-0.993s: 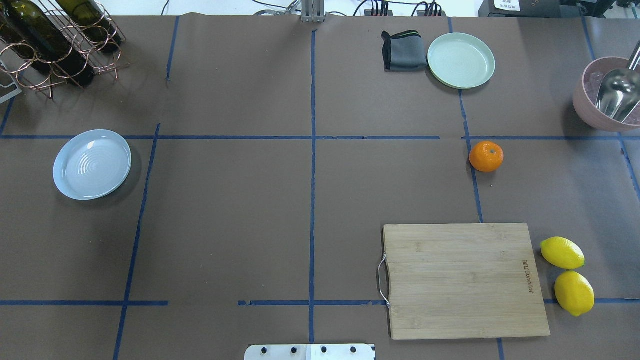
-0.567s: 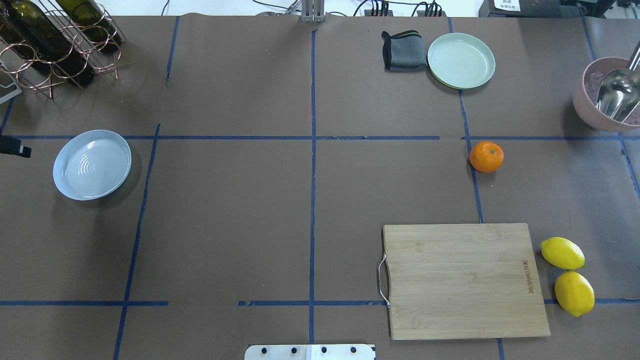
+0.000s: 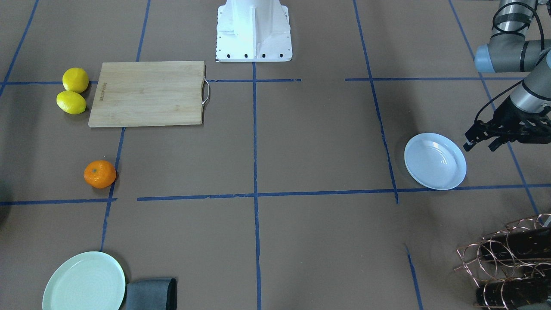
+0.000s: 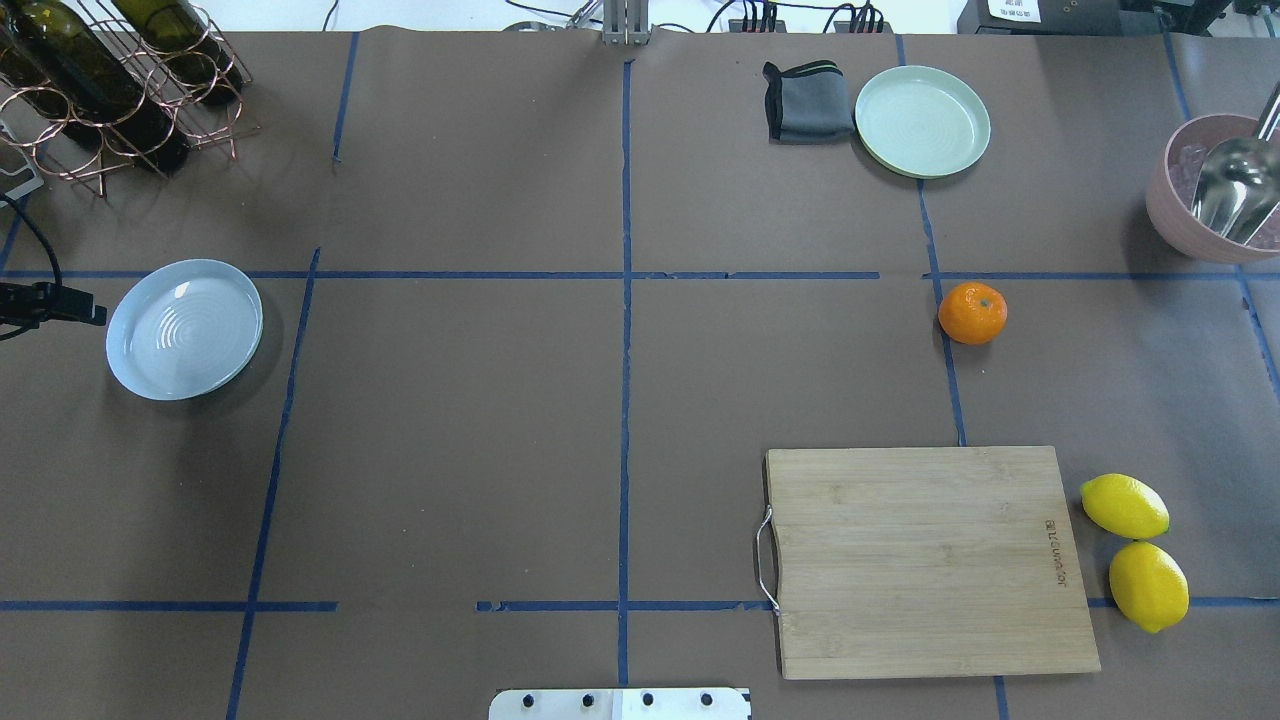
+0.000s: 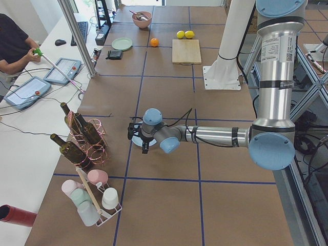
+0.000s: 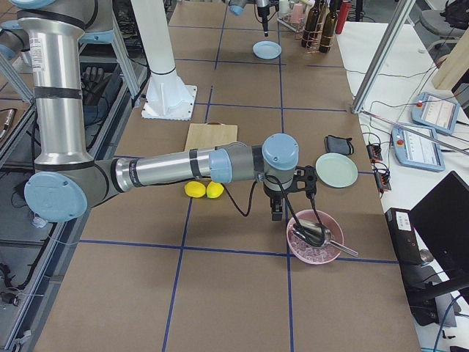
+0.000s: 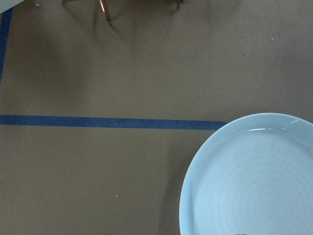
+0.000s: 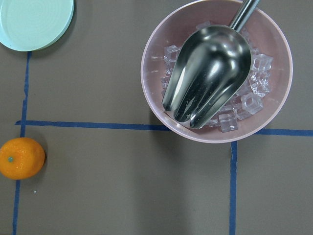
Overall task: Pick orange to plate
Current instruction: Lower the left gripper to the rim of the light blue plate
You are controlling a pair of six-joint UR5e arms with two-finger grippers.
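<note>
The table (image 4: pixel 450 450), brown paper gridded with blue tape, shows in every view. The left arm (image 5: pixel 215 136) lies low along it in the left side view, its wrist hiding most of the plate there. The right arm (image 6: pixel 161 170) stretches out in the right side view. The board (image 4: pixel 930 560) lies near right. The bottle rack (image 4: pixel 110 90) is cut off at the far left corner. The plate (image 4: pixel 184 329) sits at the left; the left wrist view catches only part of it. The green plate (image 4: pixel 922 121) has a cloth (image 4: pixel 808 100) just beside it. The bowl (image 8: pixel 152 93) of ice holds a scoop (image 8: pixel 208 73); the overhead view crops it. The orange (image 4: pixel 972 313) rests on a tape line at the right, between green plate and board, well apart from the plate. Two lemons (image 4: pixel 1125 506) lie beside the board. The left gripper (image 3: pixel 478 146) hovers just beside the plate, jaws apart with nothing between them. The right gripper (image 6: pixel 277 209) hangs near the bowl; its jaws stand open
</note>
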